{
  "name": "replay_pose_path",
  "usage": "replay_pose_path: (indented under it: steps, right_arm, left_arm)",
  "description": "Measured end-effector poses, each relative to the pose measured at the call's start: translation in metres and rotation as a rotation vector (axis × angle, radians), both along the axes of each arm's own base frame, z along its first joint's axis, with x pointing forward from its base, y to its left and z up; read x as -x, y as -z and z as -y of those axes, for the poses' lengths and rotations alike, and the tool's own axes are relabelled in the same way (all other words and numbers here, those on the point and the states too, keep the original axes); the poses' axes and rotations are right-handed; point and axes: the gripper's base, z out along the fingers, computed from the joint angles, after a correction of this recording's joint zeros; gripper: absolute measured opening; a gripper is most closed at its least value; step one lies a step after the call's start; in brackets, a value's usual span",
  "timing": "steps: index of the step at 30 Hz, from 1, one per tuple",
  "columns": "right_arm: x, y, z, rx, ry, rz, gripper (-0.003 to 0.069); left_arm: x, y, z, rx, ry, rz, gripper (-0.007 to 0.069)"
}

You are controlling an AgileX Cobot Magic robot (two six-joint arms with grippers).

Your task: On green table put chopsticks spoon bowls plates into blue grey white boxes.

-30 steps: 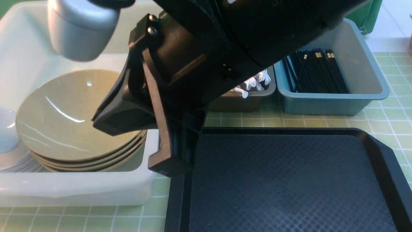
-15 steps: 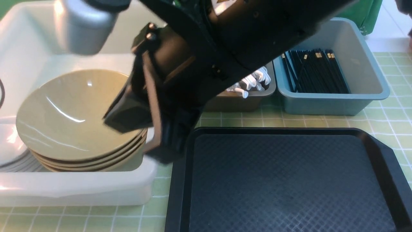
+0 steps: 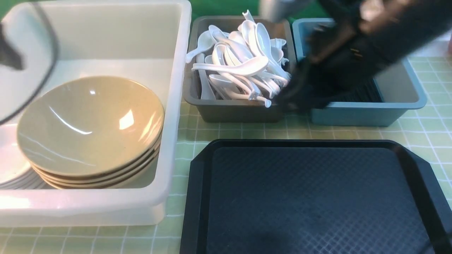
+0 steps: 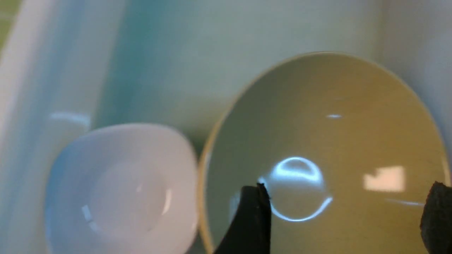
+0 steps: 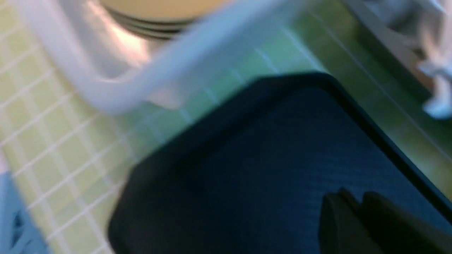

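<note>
Swinging away from the stacked tan bowls [image 3: 90,128], my right arm is now blurring across the blue-grey box [image 3: 367,113]. Going left to right: my left gripper [image 4: 348,218] is hanging spread and empty above the bowls and white plates [image 4: 122,190] in the white box [image 3: 169,116]; spoons [image 3: 243,65] are filling the grey box [image 3: 229,111]; my right gripper's [image 5: 356,211] fingers are looking nearly closed, holding nothing. I judge the sorting is finishing.

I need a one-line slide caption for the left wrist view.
Open left gripper above tan bowls, beside a white plate.
</note>
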Motion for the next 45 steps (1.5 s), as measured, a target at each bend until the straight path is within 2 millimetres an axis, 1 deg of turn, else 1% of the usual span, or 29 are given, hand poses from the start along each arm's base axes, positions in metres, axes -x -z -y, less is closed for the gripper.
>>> replay_pose_path:
  steps: [2, 4, 5, 6, 7, 9, 11, 13, 15, 16, 17, 18, 19, 20, 21, 22, 23, 24, 25, 26, 27, 29, 31, 33, 37, 45]
  right_arm:
    - [0.011, 0.001, 0.022, 0.003, 0.110, 0.046, 0.0095]
    - [0.020, -0.001, 0.038, 0.008, 0.199, 0.087, 0.0098]
    - [0.029, -0.004, 0.048, 0.010, 0.246, 0.118, 0.0099]
    - [0.033, -0.007, 0.052, 0.007, 0.262, 0.135, 0.0099]
    - [0.047, -0.010, 0.065, 0.018, 0.317, 0.173, 0.0100]
    - [0.068, -0.015, 0.079, 0.007, 0.354, 0.222, 0.0101]
    - [0.094, -0.018, 0.094, -0.014, 0.376, 0.281, 0.0104]
    - [0.119, -0.021, 0.108, -0.042, 0.386, 0.350, 0.0107]
    - [0.146, -0.015, 0.122, -0.069, 0.392, 0.424, 0.0109]
    - [0.161, -0.012, 0.129, -0.090, 0.395, 0.462, 0.0110]
    - [0.175, -0.009, 0.137, -0.116, 0.398, 0.505, 0.0110]
    - [0.188, 0.001, 0.143, -0.129, 0.400, 0.525, 0.0110]
    - [0.202, 0.013, 0.150, -0.151, 0.405, 0.549, 0.0110]
    - [0.211, 0.021, 0.154, -0.167, 0.412, 0.558, 0.0110]
    - [0.214, 0.026, 0.155, -0.174, 0.414, 0.563, 0.0111]
    - [0.224, 0.039, 0.160, -0.200, 0.428, 0.568, 0.0111]
    - [0.227, 0.044, 0.162, -0.210, 0.433, 0.569, 0.0111]
    - [0.236, 0.059, 0.166, -0.246, 0.456, 0.570, 0.0113]
    - [0.238, 0.062, 0.167, -0.254, 0.461, 0.571, 0.0113]
    - [0.243, 0.072, 0.170, -0.279, 0.471, 0.578, 0.0115]
    - [0.244, 0.074, 0.170, -0.281, 0.471, 0.581, 0.0116]
    - [0.246, 0.080, 0.171, -0.285, 0.467, 0.598, 0.0120]
    - [0.245, 0.082, 0.170, -0.272, 0.457, 0.606, 0.0120]
    - [0.244, 0.082, 0.170, -0.267, 0.451, 0.613, 0.0122]
    - [0.244, 0.084, 0.170, -0.278, 0.467, 0.589, 0.0127]
    - [0.245, 0.088, 0.171, -0.257, 0.473, 0.556, 0.0131]
  left_arm:
    - [-0.002, 0.000, 0.019, 0.028, 0.091, 0.005, 0.0435]
    - [-0.001, -0.001, 0.036, 0.036, 0.171, 0.004, 0.0345]
    - [0.002, -0.002, 0.047, 0.036, 0.224, 0.006, 0.0278]
    - [0.002, -0.002, 0.049, 0.036, 0.232, 0.005, 0.0266]
    - [0.008, -0.005, 0.064, 0.033, 0.295, 0.004, 0.0174]
    - [0.020, -0.010, 0.077, 0.021, 0.359, 0.002, 0.0077]
    - [0.037, -0.019, 0.085, 0.004, 0.405, 0.012, 0.0020]
    - [0.058, -0.029, 0.088, 0.005, 0.422, 0.027, 0.0004]
    - [0.087, -0.040, 0.085, 0.024, 0.412, 0.083, -0.0001]
    - [0.102, -0.041, 0.083, 0.034, 0.408, 0.105, -0.0001]
    - [0.111, -0.039, 0.082, 0.041, 0.406, 0.109, -0.0001]
    - [0.128, -0.037, 0.080, 0.054, 0.407, 0.126, -0.0001]
    - [0.152, -0.033, 0.078, 0.075, 0.410, 0.156, -0.0001]
    - [0.168, -0.026, 0.076, 0.091, 0.415, 0.166, -0.0001]
    - [0.171, -0.021, 0.076, 0.094, 0.416, 0.153, -0.0001]
    - [0.195, -0.010, 0.074, 0.114, 0.423, 0.177, -0.0001]
    - [0.197, -0.005, 0.073, 0.119, 0.423, 0.165, -0.0001]
    - [0.222, 0.013, 0.071, 0.147, 0.423, 0.192, -0.0001]
    - [0.224, 0.018, 0.071, 0.151, 0.420, 0.185, -0.0001]
    - [0.239, 0.036, 0.068, 0.168, 0.412, 0.206, -0.0001]
    - [0.241, 0.038, 0.068, 0.171, 0.412, 0.209, -0.0001]
    - [0.257, 0.058, 0.066, 0.190, 0.403, 0.245, -0.0001]
    - [0.261, 0.069, 0.065, 0.192, 0.399, 0.255, -0.0001]
    - [0.261, 0.072, 0.065, 0.194, 0.393, 0.269, -0.0001]
    - [0.257, 0.070, 0.065, 0.204, 0.374, 0.319, -0.0001]
    - [0.256, 0.070, 0.065, 0.212, 0.368, 0.325, -0.0001]
